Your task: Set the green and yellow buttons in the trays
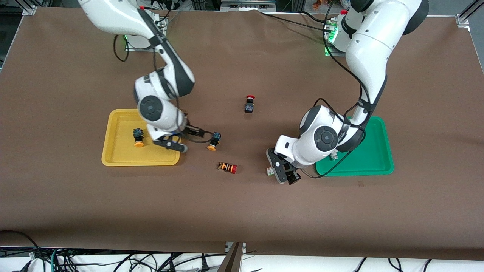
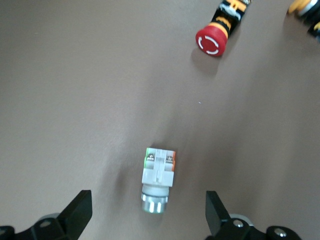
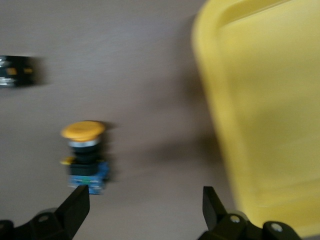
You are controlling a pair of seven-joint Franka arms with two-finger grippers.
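Observation:
One yellow button [image 1: 138,137] lies in the yellow tray [image 1: 121,153]. The other yellow button [image 1: 214,141] lies on the table beside that tray, toward the left arm's end; it also shows in the right wrist view [image 3: 85,155]. My right gripper [image 1: 174,145] hangs open and empty over the tray's edge [image 3: 220,100], between tray and button [image 3: 145,205]. One whitish-green button [image 1: 334,155] lies in the green tray [image 1: 374,151], partly hidden by the left arm. The other whitish-green button [image 1: 270,172] lies on the table. My left gripper [image 1: 284,174] is open just above it [image 2: 148,212], a finger on each side of the button [image 2: 158,172].
A red-capped button with an orange-and-black striped body [image 1: 227,167] lies on the table between the two grippers and also shows in the left wrist view [image 2: 220,30]. A red-capped black button [image 1: 249,104] stands farther from the front camera, mid-table.

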